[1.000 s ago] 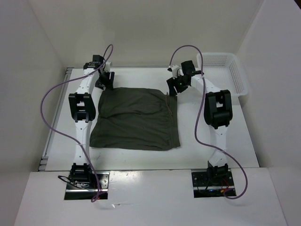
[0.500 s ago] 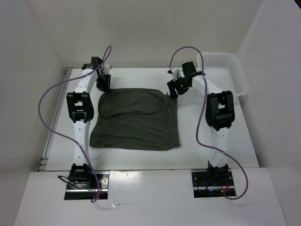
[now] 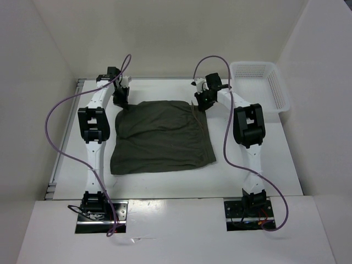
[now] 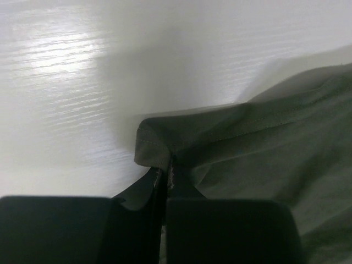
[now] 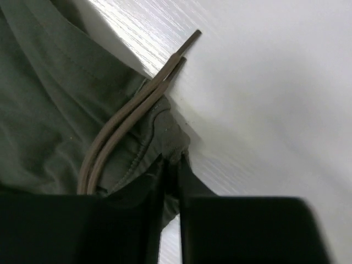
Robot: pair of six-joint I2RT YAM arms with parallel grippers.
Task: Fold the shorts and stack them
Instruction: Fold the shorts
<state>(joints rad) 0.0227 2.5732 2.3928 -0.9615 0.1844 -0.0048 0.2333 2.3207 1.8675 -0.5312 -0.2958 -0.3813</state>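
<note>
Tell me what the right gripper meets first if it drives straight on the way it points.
The right gripper is shut on a corner of the shorts, so that cloth comes first; right behind it is probably the white table, though the depth is unclear.

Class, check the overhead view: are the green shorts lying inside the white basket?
No, the shorts lie spread on the table, apart from the basket standing at its far right corner.

White table (image 3: 165,187), plain white walls (image 3: 165,33)
</note>
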